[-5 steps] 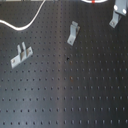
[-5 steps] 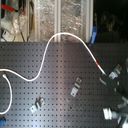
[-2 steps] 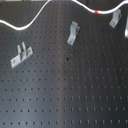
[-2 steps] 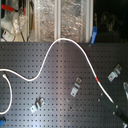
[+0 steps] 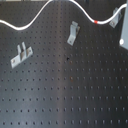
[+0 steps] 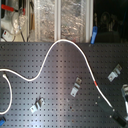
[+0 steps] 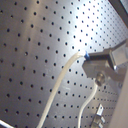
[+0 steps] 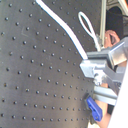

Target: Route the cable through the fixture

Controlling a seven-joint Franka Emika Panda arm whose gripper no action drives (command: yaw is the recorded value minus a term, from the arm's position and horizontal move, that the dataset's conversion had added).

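The white cable (image 5: 37, 17) snakes across the black perforated board in both exterior views, and its red band (image 5: 95, 21) lies close to the right-hand fixture (image 5: 117, 17). In the second exterior view the cable (image 6: 60, 42) arcs up, then drops past the red band (image 6: 95, 82) to my gripper (image 6: 120, 116) at the lower right. In both wrist views the gripper (image 7: 89, 59) is shut on the cable (image 7: 60, 85) partway along, just above the board. Two more metal fixtures stand at the middle (image 5: 73, 33) and left (image 5: 20, 55).
Behind the board in the second exterior view there are racks and foil-wrapped equipment (image 6: 47, 22). A blue part (image 8: 93, 108) shows beside the fingers in the second wrist view. A slack white loop (image 8: 88, 25) lies beyond the gripper.
The gripper has pulled the cable toward the first exterior view's bottom. The red band has come down from the top edge to beside the right-hand fixture.
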